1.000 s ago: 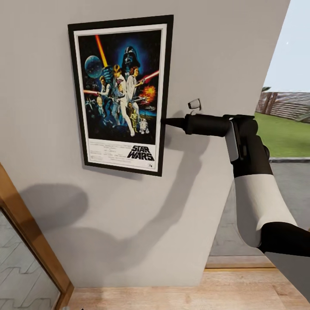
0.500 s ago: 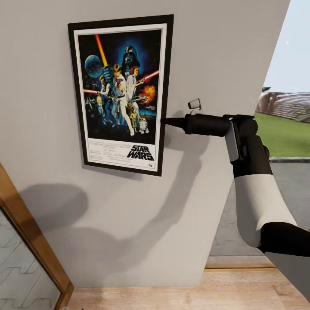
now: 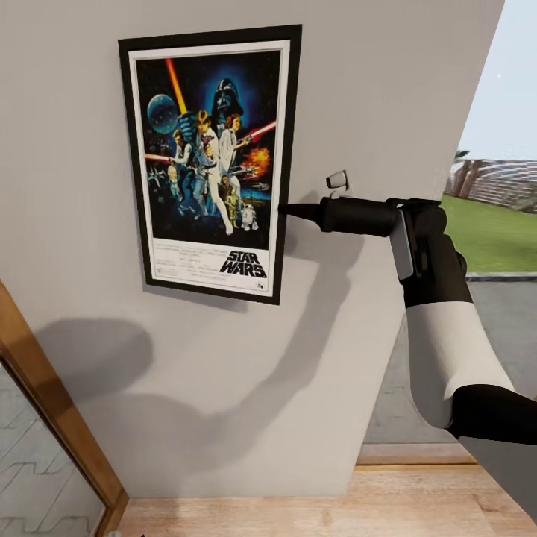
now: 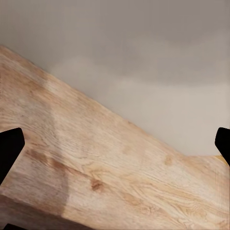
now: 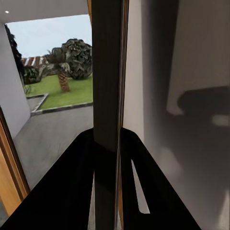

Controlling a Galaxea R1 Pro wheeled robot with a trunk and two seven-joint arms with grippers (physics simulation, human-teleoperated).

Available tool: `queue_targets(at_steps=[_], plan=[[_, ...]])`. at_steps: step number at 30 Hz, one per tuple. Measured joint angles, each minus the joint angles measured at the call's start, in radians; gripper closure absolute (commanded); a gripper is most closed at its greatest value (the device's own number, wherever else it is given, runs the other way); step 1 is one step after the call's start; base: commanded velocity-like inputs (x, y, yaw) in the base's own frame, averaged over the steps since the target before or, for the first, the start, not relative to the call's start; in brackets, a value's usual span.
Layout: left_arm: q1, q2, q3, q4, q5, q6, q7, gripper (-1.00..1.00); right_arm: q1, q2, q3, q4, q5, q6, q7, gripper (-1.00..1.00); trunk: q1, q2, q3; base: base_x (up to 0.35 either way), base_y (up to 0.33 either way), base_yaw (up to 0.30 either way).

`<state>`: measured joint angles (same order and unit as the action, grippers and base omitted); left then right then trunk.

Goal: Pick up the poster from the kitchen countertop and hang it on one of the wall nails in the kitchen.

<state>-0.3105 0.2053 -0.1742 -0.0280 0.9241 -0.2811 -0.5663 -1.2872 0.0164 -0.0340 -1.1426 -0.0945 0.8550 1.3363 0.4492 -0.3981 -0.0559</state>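
1. The poster (image 3: pixel 211 164) is up at the pale grey wall (image 3: pixel 388 82), held just off it and almost straight
2. It has a black frame, a thin white border, bright people on dark blue, and the words STAR WARS near the bottom
3. The right gripper (image 3: pixel 292 212) reaches in from the side, and its dark pointed tip touches the poster's right edge, a bit below the middle
4. In the right wrist view the two black fingers (image 5: pixel 72 191) of the right gripper (image 5: pixel 108 167) sit one on each side of the poster's thin edge (image 5: pixel 108 72), so the jaws are pinching the poster
5. A small white and grey peg (image 3: pixel 337 179) sticks out of the wall just above the right arm (image 3: pixel 440 328)
6. The arm and the gripper make a big dark shadow on the wall under them
7. A wooden frame (image 3: pixel 52 403) leans along the lower left corner, and a wooden floor (image 3: pixel 313 507) runs along the bottom of the wall
8. Past the wall's right side there is green grass (image 3: pixel 492 231) and sky outside
9. In the left wrist view the left gripper (image 4: pixel 115 143) points at a wooden board (image 4: pixel 96 163) and a grey wall, with its two black tips far apart at the edges, so its jaws are spread wide with nothing between them
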Motion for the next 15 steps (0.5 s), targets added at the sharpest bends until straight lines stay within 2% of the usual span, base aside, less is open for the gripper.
queue_targets(at_steps=[15], plan=[[0.0, 0.0, 0.0, 0.0, 0.0, 0.0, 0.0, -1.0, 0.0, 0.0, -0.001, -0.001, -0.007, 0.003, -0.014, 1.0, 0.0, 0.0, 0.0, 0.0, 0.042, 0.0]])
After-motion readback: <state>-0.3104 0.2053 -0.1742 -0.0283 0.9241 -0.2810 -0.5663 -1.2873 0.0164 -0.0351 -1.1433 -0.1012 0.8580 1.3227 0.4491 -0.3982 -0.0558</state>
